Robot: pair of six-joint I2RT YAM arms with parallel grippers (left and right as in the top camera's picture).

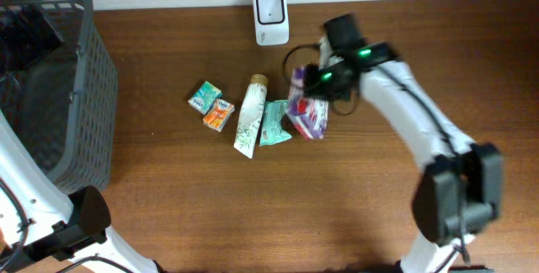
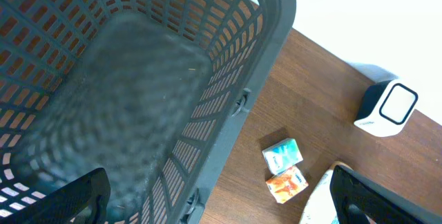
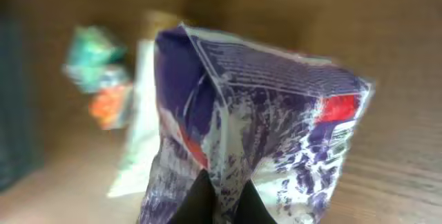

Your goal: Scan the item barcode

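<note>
By right claw (image 3: 213, 200), pinching shut on crinkly purple-and-white plastic pouch (image 3: 262, 99); ideally lifting gently, angling it squarely toward white rounded plastic scanner (image 1: 271, 16).

Mock shop checkout: scanner (image 1: 271, 17), basket (image 1: 88, 96).
</note>
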